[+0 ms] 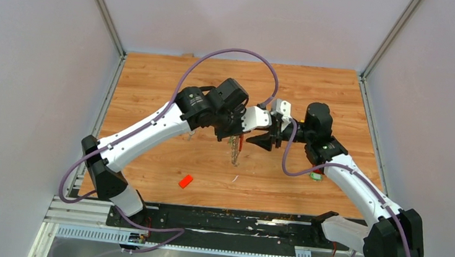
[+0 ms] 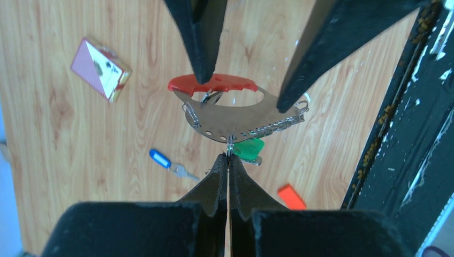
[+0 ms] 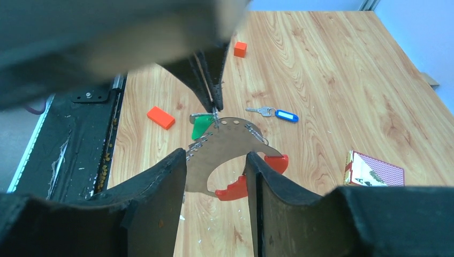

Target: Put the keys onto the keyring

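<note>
Finding: the keyring [image 2: 235, 115] is held in the air above the middle of the table [image 2: 64, 150], between the two hands. The left hand [image 2: 228, 156] is pinched fully shut on a small ring at the plate's edge; the right hand [image 3: 215, 156] stands with its jaws apart, close to the plate, and whether either finger touches it cannot be told. The green-tagged key [image 2: 249, 147] hangs at the pinch point; the blue-tagged key [image 2: 160, 158] lies on the table, well apart; no black-tagged key is visible.

Risk: the bunch appears to hang from one thin pinch only; a slip there would likely drop it; it could also swing or twist, spoiling alignment for the next key; a right finger could snag the red strap [image 2: 214, 84] or the chain [image 2: 286, 120] if it moves.

Orientation: the crescent's long axis runs across the left hand's line of reach; the red strap faces the right hand; from above it shows as a thin strip, so I judge it roughly upright.
</note>
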`<action>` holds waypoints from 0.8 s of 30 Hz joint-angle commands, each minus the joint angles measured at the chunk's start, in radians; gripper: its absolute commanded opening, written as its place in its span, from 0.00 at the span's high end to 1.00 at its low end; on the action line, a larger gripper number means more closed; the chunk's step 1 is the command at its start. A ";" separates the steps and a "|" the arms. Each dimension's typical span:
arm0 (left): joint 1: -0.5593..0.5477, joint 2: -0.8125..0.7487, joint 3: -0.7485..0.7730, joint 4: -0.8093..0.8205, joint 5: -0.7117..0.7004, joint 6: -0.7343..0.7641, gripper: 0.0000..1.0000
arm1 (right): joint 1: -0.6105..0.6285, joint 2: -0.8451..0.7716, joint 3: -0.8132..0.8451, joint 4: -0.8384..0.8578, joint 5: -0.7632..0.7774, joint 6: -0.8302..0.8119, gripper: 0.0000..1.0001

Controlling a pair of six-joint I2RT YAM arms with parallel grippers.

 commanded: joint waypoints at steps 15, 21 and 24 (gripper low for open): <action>-0.007 -0.061 0.048 0.003 0.179 -0.045 1.00 | 0.003 0.008 -0.031 0.229 -0.116 0.173 0.61; -0.007 -0.082 0.021 0.044 0.189 -0.055 1.00 | 0.005 0.015 -0.035 0.263 -0.161 0.208 0.61; -0.006 -0.081 0.010 0.053 0.194 -0.058 1.00 | 0.008 0.017 -0.032 0.268 -0.168 0.217 0.63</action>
